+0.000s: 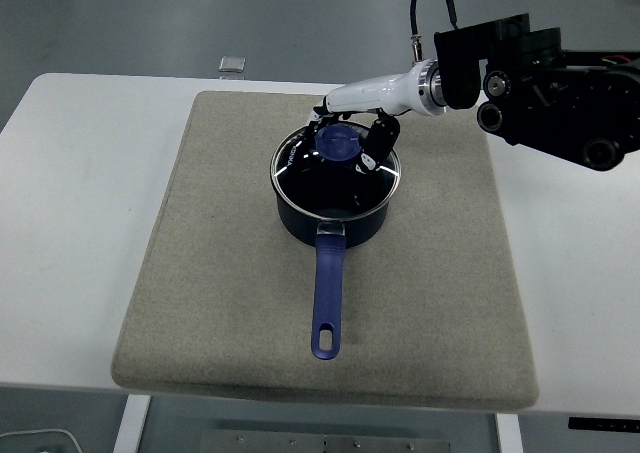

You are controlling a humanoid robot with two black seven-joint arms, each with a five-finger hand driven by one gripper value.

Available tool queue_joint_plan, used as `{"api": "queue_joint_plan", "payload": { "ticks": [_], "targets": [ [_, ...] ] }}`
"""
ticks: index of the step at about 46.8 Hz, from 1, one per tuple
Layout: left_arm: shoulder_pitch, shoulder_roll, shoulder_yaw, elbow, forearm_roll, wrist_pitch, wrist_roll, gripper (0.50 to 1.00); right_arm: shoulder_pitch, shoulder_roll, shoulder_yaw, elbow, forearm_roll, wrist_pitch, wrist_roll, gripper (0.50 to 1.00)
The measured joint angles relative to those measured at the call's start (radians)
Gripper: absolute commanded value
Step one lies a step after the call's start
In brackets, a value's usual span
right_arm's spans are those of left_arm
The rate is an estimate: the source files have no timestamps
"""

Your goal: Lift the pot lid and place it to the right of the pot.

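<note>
A dark blue pot (334, 213) with a long blue handle (327, 303) stands on the grey mat, handle pointing toward the near edge. A glass lid (335, 168) with a blue knob (340, 143) sits on the pot. My right hand (352, 133) reaches in from the right and hovers right over the knob, fingers on its far side and thumb on its right side, spread around it. I cannot tell whether they touch the knob. The left arm is out of view.
The grey mat (220, 273) covers most of the white table (70, 223). A small grey block (232, 64) lies at the table's far edge. Bare mat lies to the right of the pot (450, 233).
</note>
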Motion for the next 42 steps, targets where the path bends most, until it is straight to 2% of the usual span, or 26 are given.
{"api": "queue_joint_plan", "payload": {
  "ticks": [12,23,27,39,42],
  "targets": [
    [0.000,0.000,0.000,0.000,0.000,0.000,0.000,1.000,0.003,-0.003,-0.001,0.000,0.000,0.000,0.000,0.795],
    [0.000,0.000,0.000,0.000,0.000,0.000,0.000,1.000,0.006,-0.003,-0.002,0.000,0.000,0.000,0.000,0.760],
    [0.000,0.000,0.000,0.000,0.000,0.000,0.000,1.000,0.006,-0.003,-0.002,0.000,0.000,0.001,0.000,0.729],
    [0.000,0.000,0.000,0.000,0.000,0.000,0.000,1.000,0.008,-0.003,-0.002,0.000,0.000,0.003,0.000,0.684],
    [0.000,0.000,0.000,0.000,0.000,0.000,0.000,1.000,0.011,-0.002,-0.003,0.000,-0.001,0.003,0.000,0.656]
  ]
}}
